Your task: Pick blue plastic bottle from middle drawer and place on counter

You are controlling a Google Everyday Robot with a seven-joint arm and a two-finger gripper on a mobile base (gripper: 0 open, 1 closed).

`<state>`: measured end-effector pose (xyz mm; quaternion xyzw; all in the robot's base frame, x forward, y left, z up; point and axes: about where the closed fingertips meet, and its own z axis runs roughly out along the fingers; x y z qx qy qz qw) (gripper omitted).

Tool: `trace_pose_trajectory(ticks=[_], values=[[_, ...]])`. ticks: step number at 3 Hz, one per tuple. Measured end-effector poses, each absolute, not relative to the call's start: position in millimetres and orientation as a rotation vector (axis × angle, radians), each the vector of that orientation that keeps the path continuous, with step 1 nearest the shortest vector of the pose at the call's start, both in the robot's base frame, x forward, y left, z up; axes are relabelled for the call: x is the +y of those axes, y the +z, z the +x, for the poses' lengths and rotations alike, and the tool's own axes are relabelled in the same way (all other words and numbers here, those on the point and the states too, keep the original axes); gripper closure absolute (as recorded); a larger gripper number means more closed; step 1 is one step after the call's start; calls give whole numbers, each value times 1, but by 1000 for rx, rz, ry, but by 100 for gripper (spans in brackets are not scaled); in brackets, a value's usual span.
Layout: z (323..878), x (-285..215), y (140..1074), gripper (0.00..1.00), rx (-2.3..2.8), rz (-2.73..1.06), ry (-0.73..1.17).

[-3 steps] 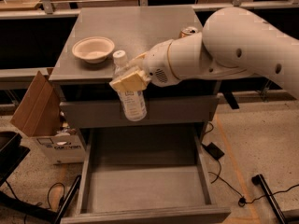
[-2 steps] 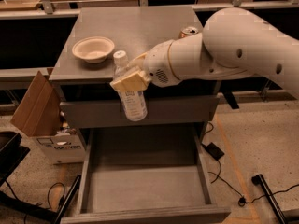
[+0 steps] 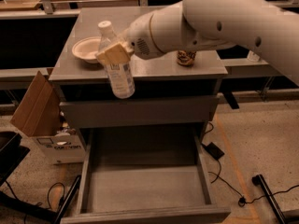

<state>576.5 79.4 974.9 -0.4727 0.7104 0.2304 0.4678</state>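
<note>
My gripper [image 3: 113,55] is shut on the blue plastic bottle [image 3: 119,78], a clear bottle with a white cap and a pale label. It holds the bottle upright, slightly tilted, in the air at the front left edge of the counter [image 3: 154,66]. The cap reaches above the counter's level and the bottle's base hangs in front of the cabinet's front. The middle drawer [image 3: 145,185] is pulled open below, and its grey floor is bare. My white arm reaches in from the upper right.
A pale bowl [image 3: 85,49] sits on the counter's left, just behind the bottle. A brown object [image 3: 186,57] sits on the counter under my arm. An open cardboard box [image 3: 35,106] with a white front stands left of the cabinet. Cables [image 3: 219,171] lie on the floor at right.
My gripper has lifted the bottle higher and a little to the left, so its cap now stands above the counter's edge. The drawer stays open.
</note>
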Motion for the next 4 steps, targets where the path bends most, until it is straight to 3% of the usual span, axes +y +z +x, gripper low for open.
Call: trace_pose_trajectory(ticks=[2, 4], values=[[671, 137, 1020, 100, 1678, -942, 487], [773, 159, 1030, 100, 1716, -762, 383]])
